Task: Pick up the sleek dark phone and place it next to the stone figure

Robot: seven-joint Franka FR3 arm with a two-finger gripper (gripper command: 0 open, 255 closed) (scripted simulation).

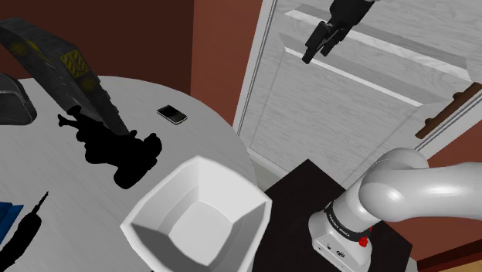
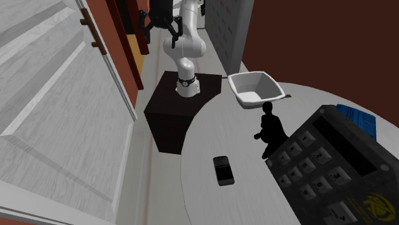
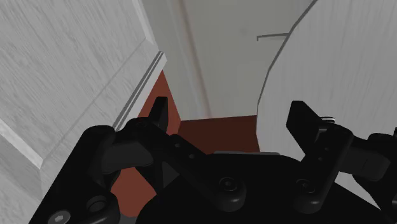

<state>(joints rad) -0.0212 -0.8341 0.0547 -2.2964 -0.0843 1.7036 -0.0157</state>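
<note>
Beyond the rim of the round white desk (image 1: 46, 174), the all-black two-finger gripper (image 1: 317, 51) hangs high in the gap between the desk and the white panelled door (image 1: 340, 100), above the dark box stand (image 2: 167, 114). Seen from the wrist, its fingers (image 3: 160, 117) stand wide apart with nothing between them, and beyond them lie the door, a strip of red-brown wall and the desk's curved edge.

The slim dark rectangular phone (image 1: 171, 114) lies flat near the desk's door-side rim, with bare white surface on every side. It sits well apart from the black standing figure (image 1: 117, 148), which rises near the middle of the desk, just beside the large dark keypad-faced device (image 2: 329, 169). An angular white bin (image 1: 197, 218) occupies the desk's edge nearest the stand, close to the figure. A blue item (image 2: 357, 117) lies at the far rim in the second exterior view. Open desk remains between phone and figure.
</note>
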